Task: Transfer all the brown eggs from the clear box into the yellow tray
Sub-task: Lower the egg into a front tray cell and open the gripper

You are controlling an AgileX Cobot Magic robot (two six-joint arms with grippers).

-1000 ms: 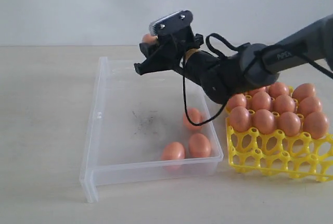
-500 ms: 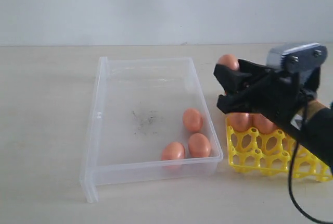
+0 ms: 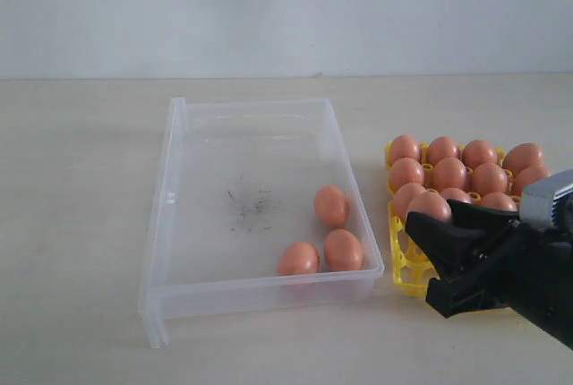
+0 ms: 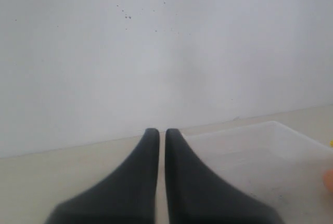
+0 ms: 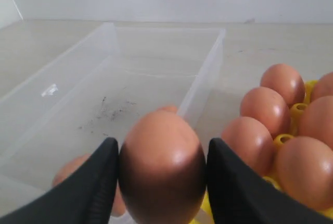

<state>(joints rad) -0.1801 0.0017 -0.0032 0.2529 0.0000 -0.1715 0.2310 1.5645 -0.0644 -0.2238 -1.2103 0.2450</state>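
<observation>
Partly, the yellow tray (image 5: pixel 300 110) hides behind the right jaws gripping one brown egg (image 5: pixel 161 166); left jaws sit closed.

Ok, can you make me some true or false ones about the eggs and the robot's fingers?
1. Three brown eggs lie in the clear box. True.
2. The right fingers are empty. False: they hold one brown egg, beside the tray's near corner.
3. The yellow tray has nothing in it. False: many eggs sit in its cups.
4. The left fingers are shut with nothing between them. True.
</observation>
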